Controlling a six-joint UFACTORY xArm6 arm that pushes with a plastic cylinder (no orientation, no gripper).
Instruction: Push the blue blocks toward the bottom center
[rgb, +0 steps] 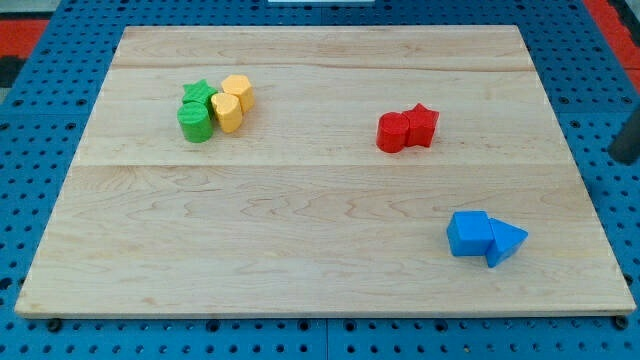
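My tip isn't visible — maybe that dark shape at the view's right edge. Blue cube (468, 234) touches blue triangle (507, 242); an off-centre push could split them.

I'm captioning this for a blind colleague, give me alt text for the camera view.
Two touching blue blocks, a cube and a triangular wedge, sit at the wooden board's lower right. Two red blocks touch at upper right; two green and two yellow blocks cluster at upper left. My tip is not visible.
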